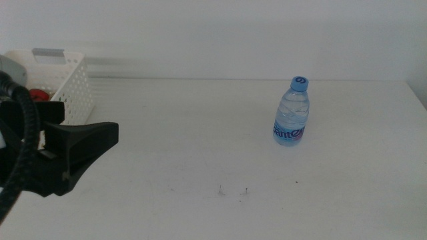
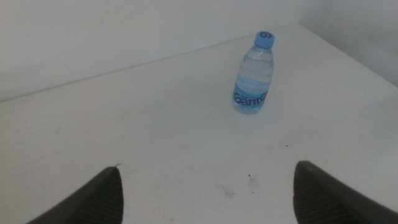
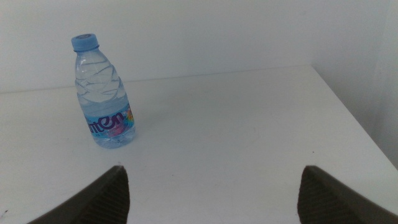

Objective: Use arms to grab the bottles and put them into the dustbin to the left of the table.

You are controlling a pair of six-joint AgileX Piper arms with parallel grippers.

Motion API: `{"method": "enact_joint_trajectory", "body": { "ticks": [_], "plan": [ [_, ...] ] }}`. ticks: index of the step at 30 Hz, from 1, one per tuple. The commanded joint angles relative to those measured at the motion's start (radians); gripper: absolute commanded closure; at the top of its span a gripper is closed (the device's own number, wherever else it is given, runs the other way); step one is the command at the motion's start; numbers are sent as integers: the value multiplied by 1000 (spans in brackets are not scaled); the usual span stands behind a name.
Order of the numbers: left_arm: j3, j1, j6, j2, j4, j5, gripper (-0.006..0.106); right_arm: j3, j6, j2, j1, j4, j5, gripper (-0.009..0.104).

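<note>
One bottle, a clear water bottle (image 1: pixel 291 113) with a blue cap and blue label, stands upright on the white table (image 1: pixel 200 153), right of centre. It also shows in the left wrist view (image 2: pixel 252 76) and the right wrist view (image 3: pixel 104 93). The white perforated dustbin (image 1: pixel 63 83) stands at the far left, with something red (image 1: pixel 39 95) inside. My left gripper (image 1: pixel 100 137) is at the left edge near the dustbin, open and empty (image 2: pixel 208 167), far from the bottle. My right gripper (image 3: pixel 212 169) is open and empty, short of the bottle, and out of the middle view. The yellow tea bottle is not in view.
A few small dark specks (image 1: pixel 232 192) mark the table near the front. A pale wall runs behind the table's far edge. The table's right edge (image 1: pixel 417 93) lies beyond the bottle.
</note>
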Motion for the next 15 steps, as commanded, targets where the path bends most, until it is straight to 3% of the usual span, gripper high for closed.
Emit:
{"method": "enact_joint_trajectory", "body": {
  "ticks": [1,4,7,15],
  "plan": [
    [1,-8,0,-2,-6,-14,7,4,-8,-5,-1,-12,-9,4],
    [1,-8,0,-2,-4,-14,7,4,-39,-5,-1,-80,-177,4],
    [1,-8,0,-2,4,-14,7,4,39,36,-1,-17,-301,4],
    [1,-8,0,-2,4,-14,7,-139,-7,633,-1,-95,-494,4]
  ]
}}
